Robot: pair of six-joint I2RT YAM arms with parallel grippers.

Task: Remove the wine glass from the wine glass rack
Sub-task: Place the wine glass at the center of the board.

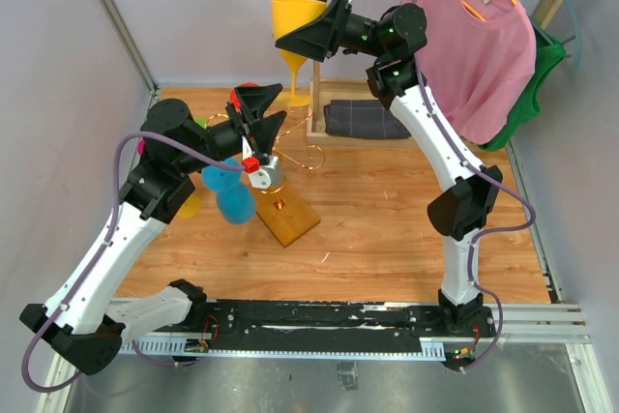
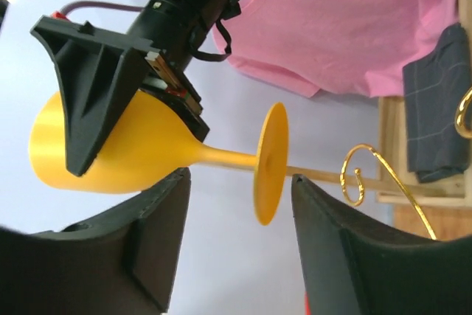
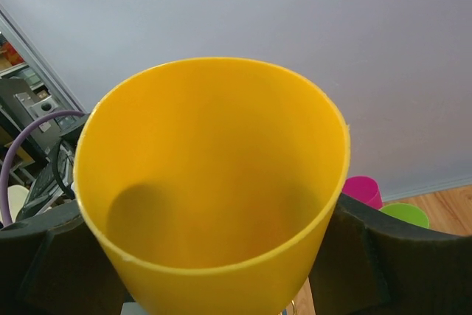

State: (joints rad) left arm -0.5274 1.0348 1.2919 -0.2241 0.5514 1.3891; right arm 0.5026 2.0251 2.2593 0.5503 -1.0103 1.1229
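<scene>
My right gripper (image 1: 293, 41) is shut on the bowl of a yellow wine glass (image 1: 290, 16) and holds it high at the back, with the stem and foot (image 1: 298, 100) pointing down. In the right wrist view the bowl (image 3: 214, 182) fills the gap between the fingers of that gripper (image 3: 214, 278). The wine glass rack (image 1: 290, 157), gold wire on a wooden base (image 1: 288, 218), stands mid-table. My left gripper (image 1: 280, 104) is open and empty just above it. In the left wrist view the open left gripper (image 2: 240, 182) sits below the glass's foot (image 2: 269, 164), which is apart from a gold spiral arm (image 2: 358, 175).
A blue glass (image 1: 232, 195) hangs at the rack's left, with yellow (image 1: 189, 203), pink (image 1: 143, 147) and green (image 1: 199, 123) pieces beside my left arm. A pink shirt (image 1: 474, 36) and green garment (image 1: 534, 79) hang at back right. A dark folded cloth (image 1: 363, 118) lies on a wooden frame (image 1: 316, 45).
</scene>
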